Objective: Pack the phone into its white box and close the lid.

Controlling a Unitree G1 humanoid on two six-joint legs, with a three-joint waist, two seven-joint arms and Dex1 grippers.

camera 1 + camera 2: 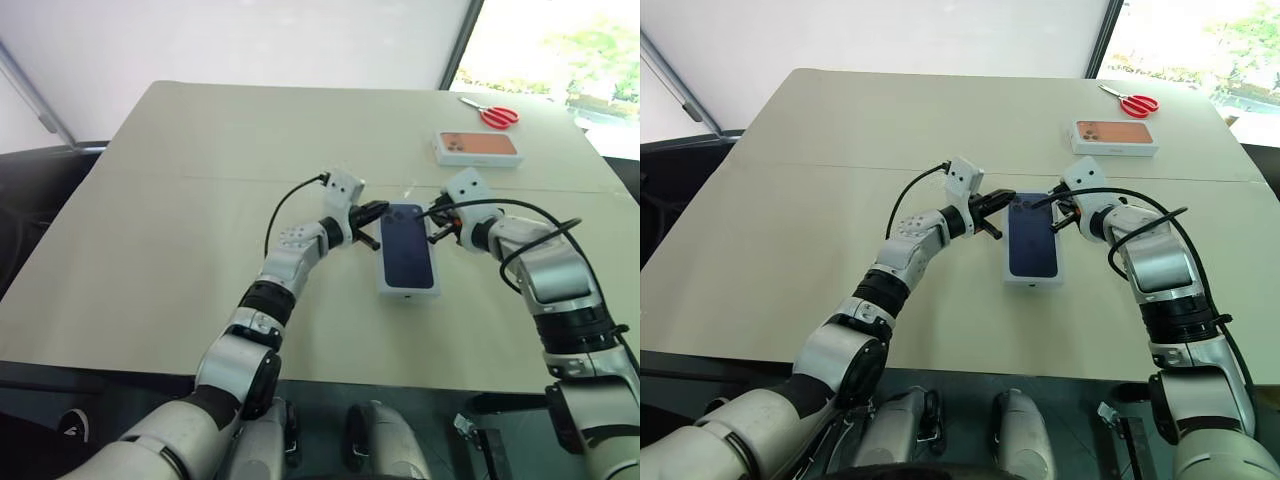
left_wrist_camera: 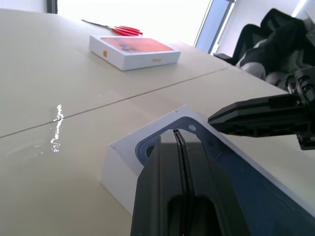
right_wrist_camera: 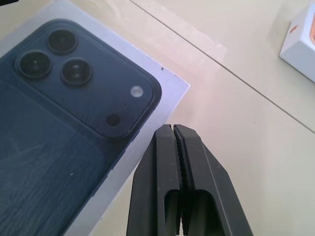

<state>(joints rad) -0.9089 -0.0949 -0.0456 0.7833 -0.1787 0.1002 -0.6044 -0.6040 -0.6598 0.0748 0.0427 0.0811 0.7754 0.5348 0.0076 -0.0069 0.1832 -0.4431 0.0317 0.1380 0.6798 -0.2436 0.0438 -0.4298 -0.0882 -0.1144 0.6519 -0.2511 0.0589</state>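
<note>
Closed under its dark blue printed lid (image 1: 408, 258), the white box (image 3: 125, 172) lies nearest you on the table (image 1: 180, 200), long axis running away from you; you see no loose phone, so judge it already inside; your left gripper (image 1: 371, 222) and right gripper (image 1: 436, 220) flank the far end, both jaws pressed together on nothing, neither clearly nearer; beyond sit the orange-picture box (image 1: 478, 148) and red scissors (image 1: 494, 115).

Lid (image 1: 408, 259) at tabletop (image 1: 180, 230) ctr. L gripper (image 1: 366, 222) at its 10 o'clock, R gripper (image 1: 436, 222) at 2. Second box (image 1: 478, 148), scissors (image 1: 490, 112) far off at 1.
</note>
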